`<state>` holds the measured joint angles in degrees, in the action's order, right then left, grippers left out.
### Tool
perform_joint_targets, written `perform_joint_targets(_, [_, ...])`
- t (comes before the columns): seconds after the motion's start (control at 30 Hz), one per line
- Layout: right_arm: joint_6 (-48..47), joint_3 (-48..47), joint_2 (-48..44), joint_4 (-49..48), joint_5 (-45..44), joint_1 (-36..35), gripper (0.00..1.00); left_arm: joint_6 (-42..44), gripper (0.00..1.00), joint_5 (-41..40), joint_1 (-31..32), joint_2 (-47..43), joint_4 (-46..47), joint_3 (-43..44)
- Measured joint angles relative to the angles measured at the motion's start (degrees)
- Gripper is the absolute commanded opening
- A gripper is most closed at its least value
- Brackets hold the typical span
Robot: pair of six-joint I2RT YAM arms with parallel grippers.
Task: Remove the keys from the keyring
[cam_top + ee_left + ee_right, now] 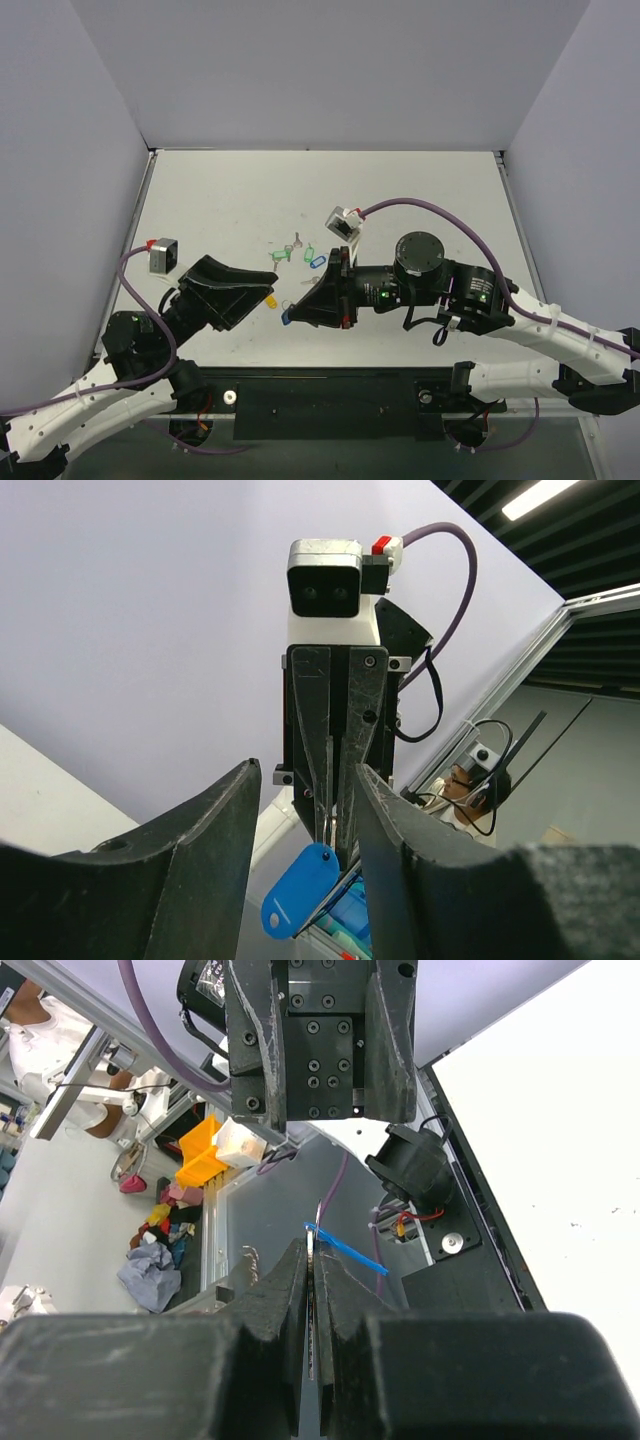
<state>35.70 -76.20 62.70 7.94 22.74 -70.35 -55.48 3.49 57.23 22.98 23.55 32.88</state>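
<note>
Right wrist, keyring (317, 1228) pinched in right gripper (312, 1260)

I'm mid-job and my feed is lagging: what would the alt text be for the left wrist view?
The right gripper, pointing down in the frame, is shut on the keyring, with a deep-blue tag hanging below its tips. The left gripper frames it from below with its own dark fingers open, against a pale wall.
</note>
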Motion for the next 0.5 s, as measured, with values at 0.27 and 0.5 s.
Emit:
perform_joint_targets(0.27, [0.0,-0.9,0.0,-0.1,0.0,2.0,0.00,-0.9,0.48,2.4,0.0,1.3,0.9,-0.2])
perform_joint_targets(0.5, [0.0,-1.7,0.5,-0.7,0.3,2.4,0.00,-1.4,0.42,6.0,0.0,3.5,1.9,-0.2])
